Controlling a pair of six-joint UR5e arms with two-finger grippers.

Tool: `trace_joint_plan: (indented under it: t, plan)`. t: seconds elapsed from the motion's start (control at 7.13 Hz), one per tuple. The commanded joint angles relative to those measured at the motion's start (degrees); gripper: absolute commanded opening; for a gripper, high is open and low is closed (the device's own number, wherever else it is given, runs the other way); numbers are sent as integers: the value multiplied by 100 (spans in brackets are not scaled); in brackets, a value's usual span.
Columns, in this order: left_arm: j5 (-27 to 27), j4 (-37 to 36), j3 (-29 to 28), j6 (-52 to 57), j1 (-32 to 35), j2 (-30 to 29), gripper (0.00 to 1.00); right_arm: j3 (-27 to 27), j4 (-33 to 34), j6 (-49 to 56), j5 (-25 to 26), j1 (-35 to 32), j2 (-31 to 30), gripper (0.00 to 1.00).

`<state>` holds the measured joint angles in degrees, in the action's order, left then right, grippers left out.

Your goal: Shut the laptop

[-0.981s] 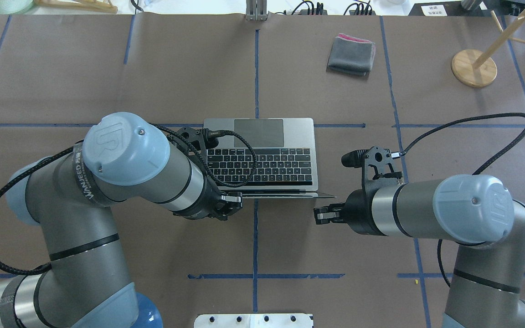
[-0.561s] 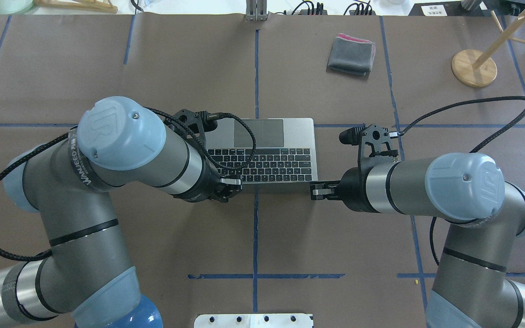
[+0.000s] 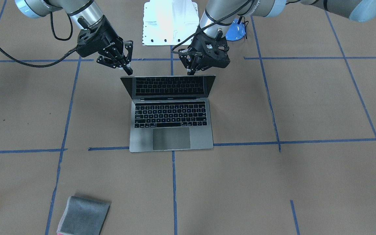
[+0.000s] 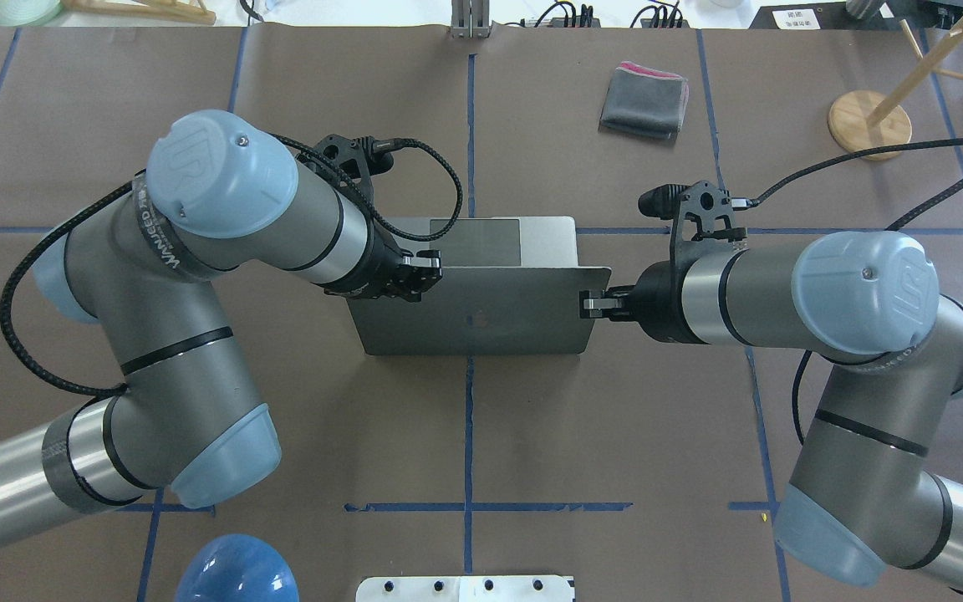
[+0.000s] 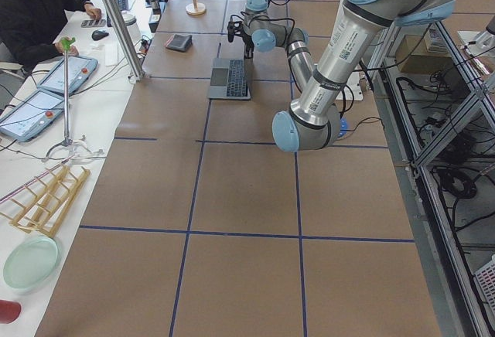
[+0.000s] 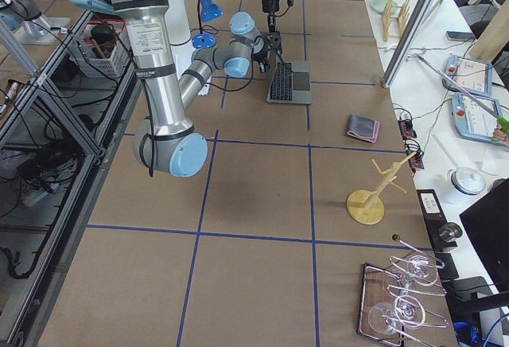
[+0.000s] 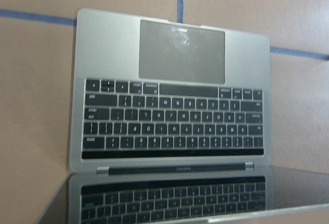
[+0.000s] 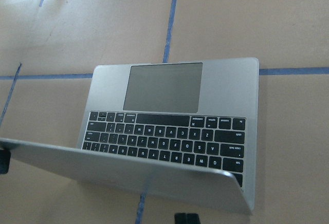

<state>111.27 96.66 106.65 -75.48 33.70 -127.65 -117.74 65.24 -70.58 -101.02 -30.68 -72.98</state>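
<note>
The space-grey laptop (image 3: 171, 137) sits open at the table's middle. Its lid (image 4: 481, 309) leans forward over the black keys, apple logo up in the overhead view; the front view shows the screen still well off the keyboard. My left gripper (image 4: 425, 269) is shut, its tips against the back of the lid near the top edge, also seen in the front view (image 3: 190, 71). My right gripper (image 4: 588, 303) is shut at the lid's top right corner, also seen in the front view (image 3: 128, 71). Both wrist views look over the lid's edge at the trackpad (image 7: 180, 54) (image 8: 164, 88).
A grey folded cloth (image 4: 644, 102) lies far right of the laptop. A wooden stand (image 4: 868, 124) is at the far right edge. A blue dome (image 4: 235, 573) and a white base plate (image 4: 465, 588) sit at the robot's side.
Both grippers have moved forward, away from the robot, with the lid's top edge. The lid has swung from leaning back to leaning over the keyboard, hiding the keys from above.
</note>
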Motion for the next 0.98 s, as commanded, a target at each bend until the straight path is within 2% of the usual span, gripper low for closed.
trace_joint_plan:
  t: [0.0,0.28,0.56,0.84]
  plan:
    - [0,81,-284,86,189,-137,0,564,-2,18,-14,-156,431,0]
    - [9,133,-574,200,295,-260,0,1223,-2,26,-49,-297,915,0]
    - [9,527,-960,201,339,-269,0,1603,-11,53,-67,-429,1119,0]
    - [35,625,-1390,323,462,-488,0,2042,-11,62,-67,-482,1504,0]
